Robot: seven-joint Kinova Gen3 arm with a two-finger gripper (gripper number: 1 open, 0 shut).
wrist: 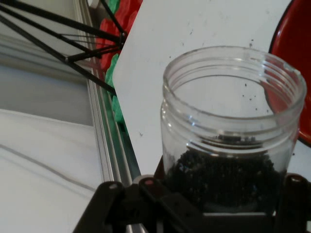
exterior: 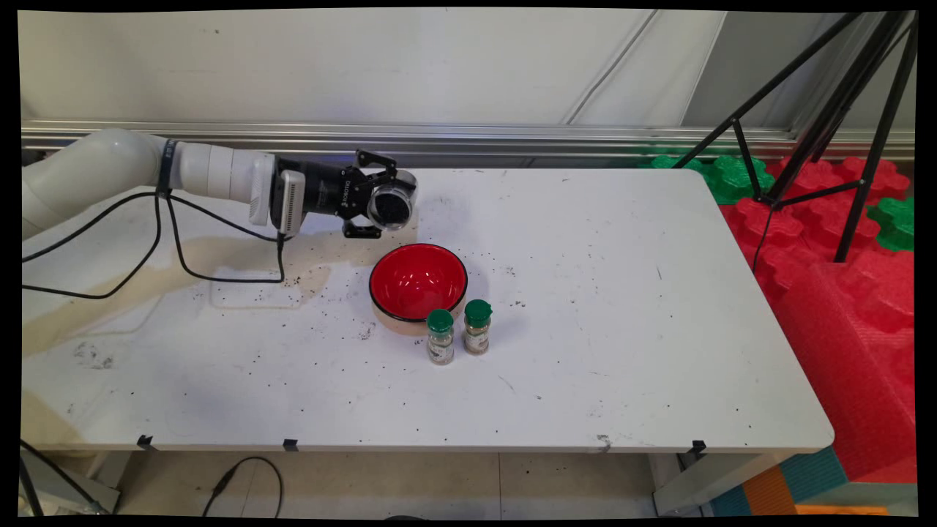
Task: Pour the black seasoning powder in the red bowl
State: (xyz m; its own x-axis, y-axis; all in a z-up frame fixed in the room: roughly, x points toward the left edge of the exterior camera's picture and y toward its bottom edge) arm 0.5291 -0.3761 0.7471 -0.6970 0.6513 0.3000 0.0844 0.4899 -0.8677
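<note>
While my hand [exterior: 386, 206] gripped the open jar [exterior: 391, 204] of black grains sideways beside the red bowl [exterior: 418, 282], that bowl looked empty.

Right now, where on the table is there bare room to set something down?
Bare: right half of the table, beyond the spice jars, and the near strip. Crowded: around the red bowl, with the gripper holding an open jar.

Clear plastic open jar [wrist: 228, 136]: black granules inside. Round bowl [exterior: 418, 281]: red inside, black rim. Two small glass spice jars [exterior: 440, 337] [exterior: 476, 328]: green caps. White table [exterior: 585, 307]: black specks, tan stain at left. Gripper [exterior: 386, 207]: black.
</note>
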